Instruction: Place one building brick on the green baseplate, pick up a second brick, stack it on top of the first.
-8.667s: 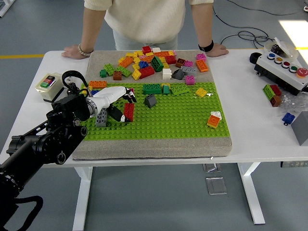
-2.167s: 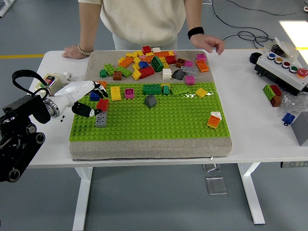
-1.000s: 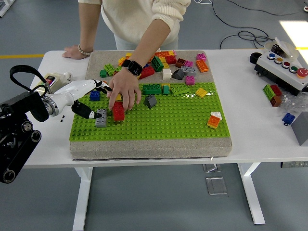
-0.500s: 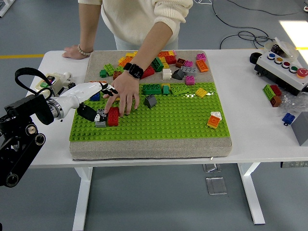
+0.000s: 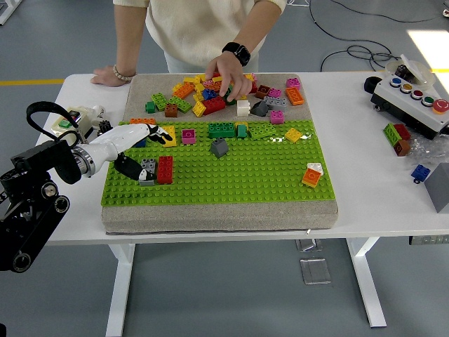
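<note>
Left hand (image 5: 140, 151) hovers with fingers spread, holding nothing, over the grey brick (image 5: 147, 170) and red brick (image 5: 165, 169). Both sit side by side on the green baseplate (image 5: 238, 175); stacking looks undone.

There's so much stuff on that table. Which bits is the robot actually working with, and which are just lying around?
In the job:
green baseplate
red brick on it
grey brick beside it
left hand reaching over them
loose brick pile, where a person's hand rests

Just lying about:
button box
switch box
few bricks on the right
</note>
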You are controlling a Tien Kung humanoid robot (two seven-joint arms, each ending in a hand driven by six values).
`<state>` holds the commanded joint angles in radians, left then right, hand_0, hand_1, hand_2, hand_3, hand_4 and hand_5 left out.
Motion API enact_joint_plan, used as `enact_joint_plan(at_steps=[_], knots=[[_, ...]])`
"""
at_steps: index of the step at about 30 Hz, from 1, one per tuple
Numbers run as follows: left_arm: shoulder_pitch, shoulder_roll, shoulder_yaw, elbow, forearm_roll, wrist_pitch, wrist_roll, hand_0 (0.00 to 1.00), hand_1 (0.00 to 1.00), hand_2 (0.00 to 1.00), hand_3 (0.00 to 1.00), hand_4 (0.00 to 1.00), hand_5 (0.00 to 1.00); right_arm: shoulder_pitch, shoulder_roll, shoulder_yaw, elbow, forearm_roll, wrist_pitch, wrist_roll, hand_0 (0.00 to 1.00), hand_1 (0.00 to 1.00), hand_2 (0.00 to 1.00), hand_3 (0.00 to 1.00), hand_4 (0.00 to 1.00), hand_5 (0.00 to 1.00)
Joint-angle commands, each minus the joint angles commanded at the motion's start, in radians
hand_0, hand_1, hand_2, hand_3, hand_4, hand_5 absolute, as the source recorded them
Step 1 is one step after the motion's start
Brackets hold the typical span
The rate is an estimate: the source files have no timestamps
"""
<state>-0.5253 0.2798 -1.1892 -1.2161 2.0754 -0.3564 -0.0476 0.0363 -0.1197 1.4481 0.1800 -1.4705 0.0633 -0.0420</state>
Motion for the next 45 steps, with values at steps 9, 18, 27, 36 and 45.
enact_joint_plan(at_steps=[9,18,27,36,45], knots=[[-0.046,-0.031,0.033,0.091,0.011,0.013,-0.008,0.896,0.804,0.772,0.790,0.956,0.030,0.000,0.000,0.000,0.000,0.002,0.000,0.000,0.760,0.686,0.731,0.754,0.998,0.504],[-0.092,-0.085,0.010,0.194,0.065,0.013,-0.011,0.902,0.808,0.782,0.796,0.960,0.035,0.005,0.000,0.000,0.000,0.004,0.000,0.000,0.760,0.687,0.731,0.754,0.998,0.504],[-0.094,-0.105,-0.008,0.223,0.074,-0.009,-0.005,0.912,0.822,0.802,0.805,0.961,0.039,0.004,-0.001,0.001,0.000,0.003,-0.001,0.000,0.759,0.687,0.732,0.754,0.998,0.502],[-0.107,-0.111,-0.008,0.245,0.071,-0.018,-0.002,0.914,0.826,0.807,0.811,0.962,0.039,0.008,0.000,0.003,0.000,0.003,-0.001,0.000,0.759,0.687,0.732,0.754,0.998,0.504],[-0.105,-0.106,0.002,0.251,0.069,-0.029,-0.002,0.915,0.824,0.808,0.809,0.965,0.045,0.006,-0.001,-0.001,0.000,0.002,0.000,0.000,0.759,0.687,0.732,0.754,0.998,0.503]])
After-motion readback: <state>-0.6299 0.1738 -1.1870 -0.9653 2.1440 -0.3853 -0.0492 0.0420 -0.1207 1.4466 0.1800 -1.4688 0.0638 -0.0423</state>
